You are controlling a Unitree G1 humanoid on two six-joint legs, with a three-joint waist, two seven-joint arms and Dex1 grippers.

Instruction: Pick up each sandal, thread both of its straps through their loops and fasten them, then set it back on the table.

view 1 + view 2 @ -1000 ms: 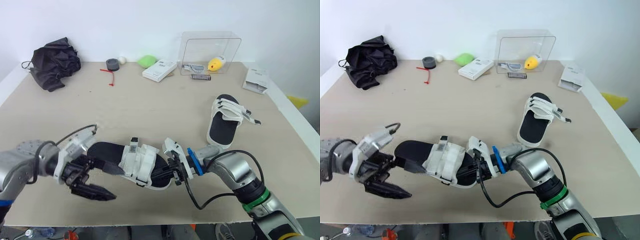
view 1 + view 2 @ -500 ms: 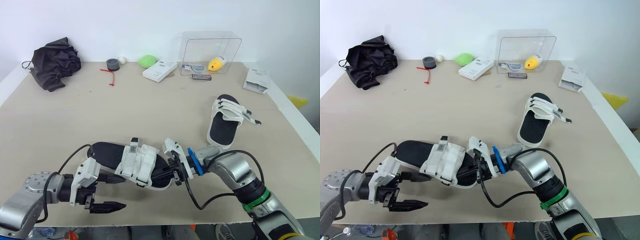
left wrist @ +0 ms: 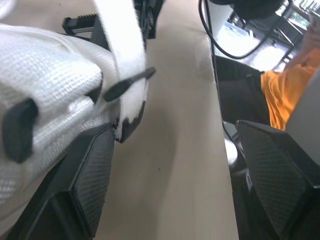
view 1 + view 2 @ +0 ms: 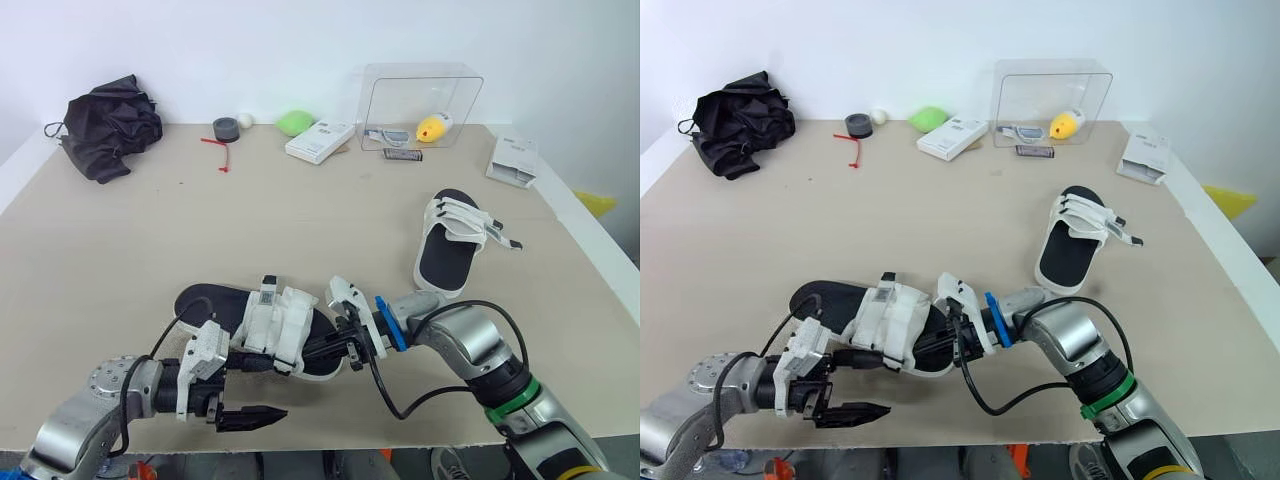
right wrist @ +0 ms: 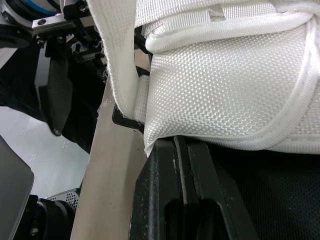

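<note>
The black-soled sandal with white woven straps point(image 4: 262, 318) lies near the front edge of the beige table point(image 4: 300, 220). Its right end is under the shut right gripper point(image 4: 325, 350). The left gripper point(image 4: 258, 390), spread wide, hangs just beside the sandal's near side, under the straps.

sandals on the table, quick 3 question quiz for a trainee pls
1. True or false: the far sandal lies inside the clear box.
2. What is shut over the near sandal's end? A) left arm's jaws B) right arm's jaws C) a person's hand
3. Fill in: the left arm's jaws stand ____ beside the near sandal's straps.

Key: 1 false; 2 B; 3 open
</note>
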